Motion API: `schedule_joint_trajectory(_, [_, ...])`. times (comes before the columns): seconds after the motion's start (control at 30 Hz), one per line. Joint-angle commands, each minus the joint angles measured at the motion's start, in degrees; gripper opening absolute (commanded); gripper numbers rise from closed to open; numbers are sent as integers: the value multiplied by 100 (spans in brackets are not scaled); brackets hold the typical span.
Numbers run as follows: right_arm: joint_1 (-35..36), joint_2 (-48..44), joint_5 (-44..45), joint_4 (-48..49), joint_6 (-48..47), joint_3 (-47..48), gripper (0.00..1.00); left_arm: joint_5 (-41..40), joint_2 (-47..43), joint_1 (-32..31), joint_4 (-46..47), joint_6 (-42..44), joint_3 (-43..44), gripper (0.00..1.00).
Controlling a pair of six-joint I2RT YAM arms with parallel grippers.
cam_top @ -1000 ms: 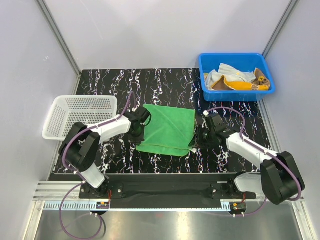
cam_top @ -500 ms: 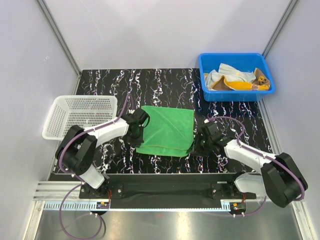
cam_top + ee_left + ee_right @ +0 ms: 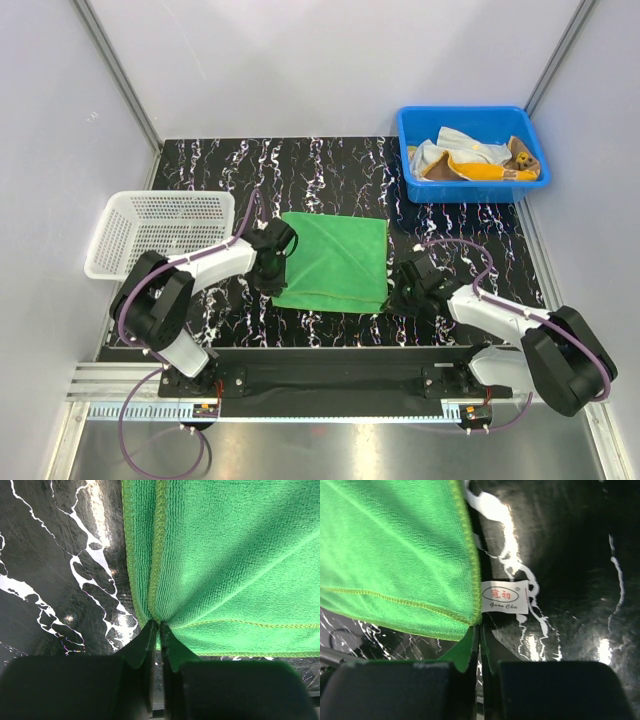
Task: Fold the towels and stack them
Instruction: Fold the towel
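A plain green towel [image 3: 335, 260] lies folded over on the black marbled table. My left gripper [image 3: 272, 270] is shut on its left edge; the left wrist view shows the cloth [image 3: 225, 555] puckered into the closed jaws [image 3: 159, 626]. My right gripper [image 3: 398, 292] is shut on the towel's near right corner; the right wrist view shows the green hem [image 3: 420, 555] and a white label [image 3: 504, 597] at the closed jaws [image 3: 480, 626]. More towels [image 3: 480, 158], white, orange-yellow and brown, lie heaped in the blue bin [image 3: 412, 125].
A white mesh basket [image 3: 165, 232] stands at the left of the table. The blue bin stands at the back right. Grey walls close in the back and sides. A black rail [image 3: 330, 375] runs along the near edge.
The left gripper has barely moved. The right gripper moved down and slightly toward the near edge.
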Motion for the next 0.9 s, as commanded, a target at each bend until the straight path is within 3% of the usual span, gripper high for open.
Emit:
schedule_joint_trajectory(0.0, [65,-87,416,-215,164,-68,3,-11,-185,16,56,-78,-140,14])
schedule_joint_trajectory(0.1, [74,-262,381,-355,252,-156,1,-134,-229,34,-41,-113,-123,26])
schedule_joint_trajectory(0.23, [100,-596,170,-478,252,-139,24,-170,-484,69,-216,-34,35,37])
schedule_joint_trajectory(0.27, [100,-745,257,-600,252,-87,25,-178,-537,78,-243,-25,79,38])
schedule_joint_trajectory(0.5, [100,-608,872,-1375,59,624,30,199,-722,271,-86,124,246,38])
schedule_joint_trajectory(0.87, [100,298,1022,-1015,-117,1021,33,700,-212,350,416,203,0,32])
